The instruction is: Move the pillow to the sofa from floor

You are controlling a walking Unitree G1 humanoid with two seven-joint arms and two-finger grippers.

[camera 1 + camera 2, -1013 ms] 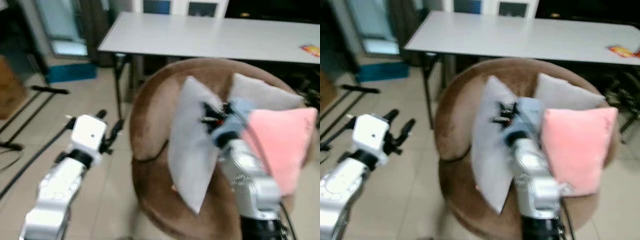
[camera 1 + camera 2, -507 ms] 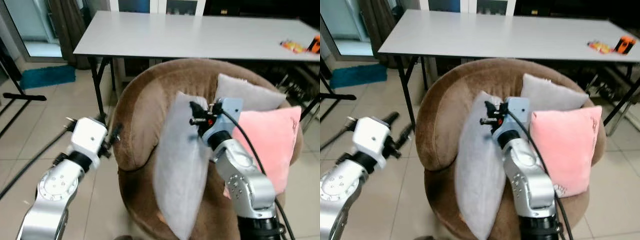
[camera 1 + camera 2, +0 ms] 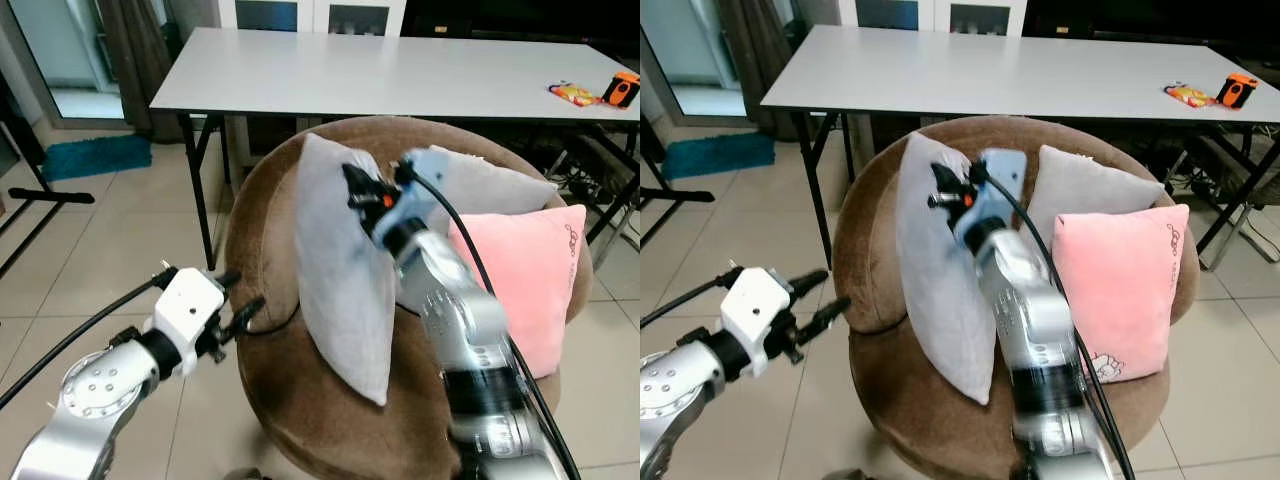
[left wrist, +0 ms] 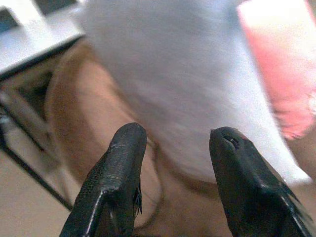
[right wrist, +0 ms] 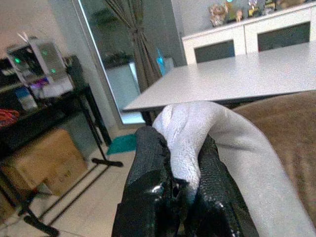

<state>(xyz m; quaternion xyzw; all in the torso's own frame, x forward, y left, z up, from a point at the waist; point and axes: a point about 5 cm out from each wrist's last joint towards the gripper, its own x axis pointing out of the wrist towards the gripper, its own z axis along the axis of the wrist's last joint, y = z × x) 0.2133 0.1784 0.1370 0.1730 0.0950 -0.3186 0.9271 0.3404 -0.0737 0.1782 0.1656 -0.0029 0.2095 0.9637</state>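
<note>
A pale grey pillow (image 3: 340, 270) stands on edge inside the round brown sofa chair (image 3: 262, 250), leaning toward its left wall. My right gripper (image 3: 352, 182) is shut on the pillow's upper edge; the right wrist view has the fabric pinched between the black fingers (image 5: 153, 177). Low on the left, beside the chair's outer wall, my left gripper (image 3: 820, 298) is open and empty. In the left wrist view its fingers (image 4: 123, 163) point at the grey pillow (image 4: 177, 84).
A second grey pillow (image 3: 1080, 190) and a pink pillow (image 3: 1120, 285) lean against the chair's back right. A long white table (image 3: 400, 75) stands behind the chair, with small items (image 3: 1215, 92) at its right end. A black stand leg (image 3: 45, 195) crosses the tiled floor at left.
My right gripper has carried the grey pillow's top edge left and toward the chair's back, so the pillow stands more upright. The left arm has dropped lower. The camera has steadied.
</note>
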